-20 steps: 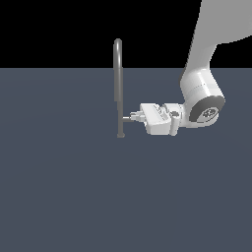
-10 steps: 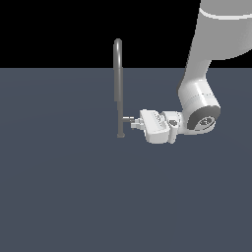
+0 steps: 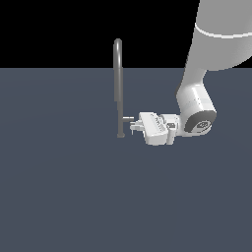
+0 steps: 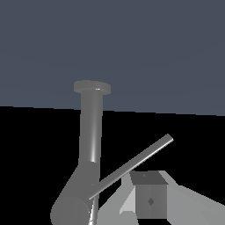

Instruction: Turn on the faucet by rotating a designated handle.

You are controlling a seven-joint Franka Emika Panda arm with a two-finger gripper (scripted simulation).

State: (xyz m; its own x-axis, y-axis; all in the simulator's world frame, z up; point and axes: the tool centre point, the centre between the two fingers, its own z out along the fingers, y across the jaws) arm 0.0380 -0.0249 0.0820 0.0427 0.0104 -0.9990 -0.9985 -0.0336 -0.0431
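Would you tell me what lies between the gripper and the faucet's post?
Only the handle: in the exterior view it bridges faucet and gripper.

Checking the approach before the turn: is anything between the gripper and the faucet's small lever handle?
Nothing visible. The white gripper sits right beside the small silvery lever handle on the tall grey faucet post, with no other object between.

Both renders are evenly and rather dimly lit, with no cast shadows seen on the flat slate-blue floor (image 3: pixel 64 197) and a pure black backdrop above it. A soft bright streak is carried along the tall grey metallic faucet post (image 4: pixel 92 132), and gentle shading is shown on the white robot arm (image 3: pixel 216 44). Edges are rendered sharp throughout, without blur, glare or edge distortion.
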